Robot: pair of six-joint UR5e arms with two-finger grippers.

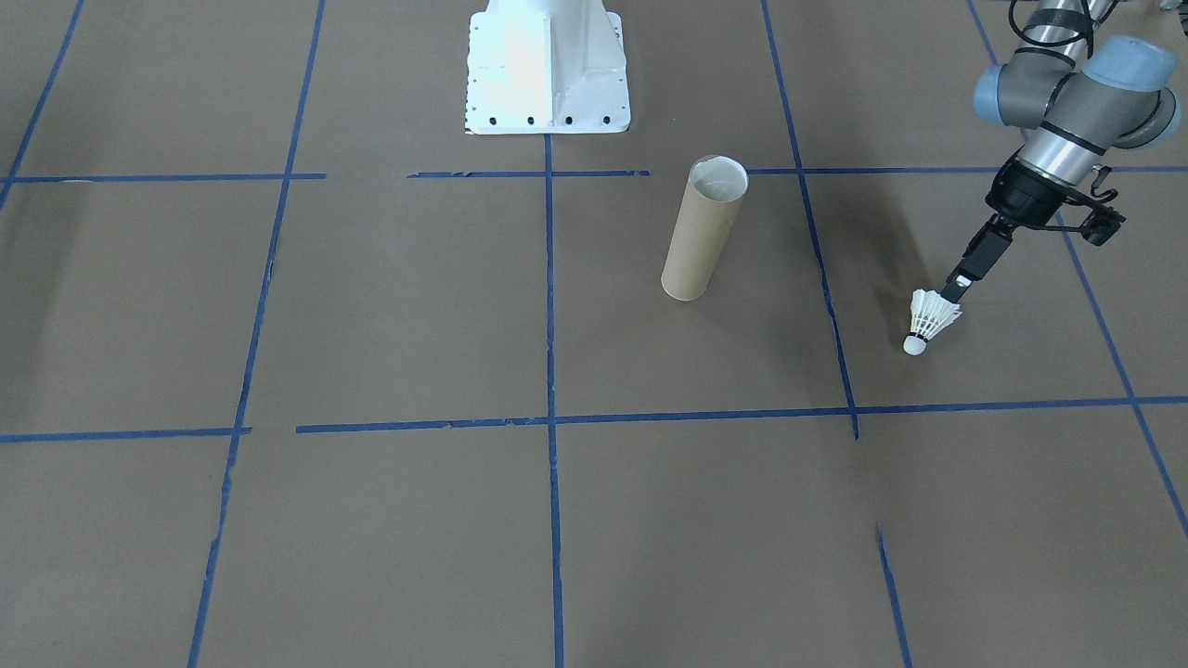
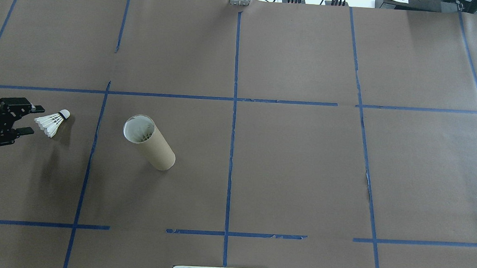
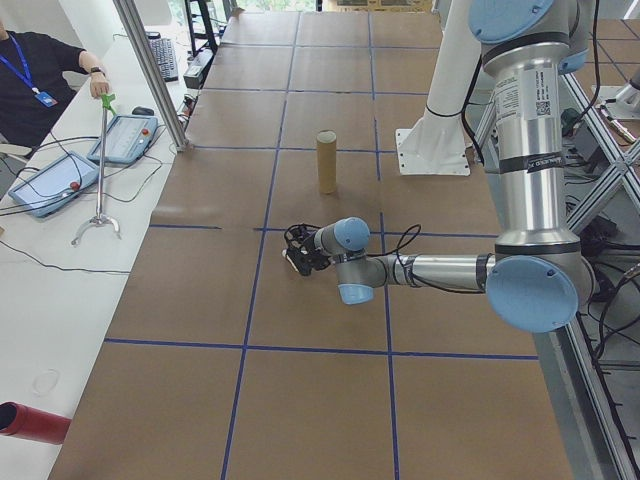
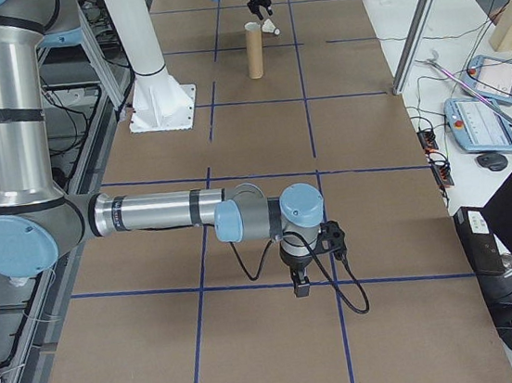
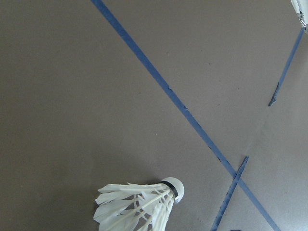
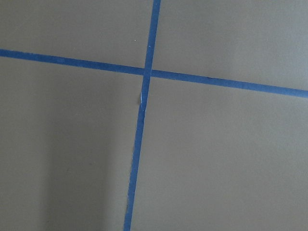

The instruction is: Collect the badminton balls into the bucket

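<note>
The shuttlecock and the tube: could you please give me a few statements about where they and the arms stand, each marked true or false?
1. The cardboard tube stands upright with its open end up. True.
2. The shuttlecock touches the tube. False: they are apart, with a blue tape line between them in the overhead view.
3. The shuttlecock's cork tip points away from the left claw. True: the feathers are at the claw.
4. The right claw hangs over the tube. False: it is far from the tube, low over a crossing of tape lines.
</note>
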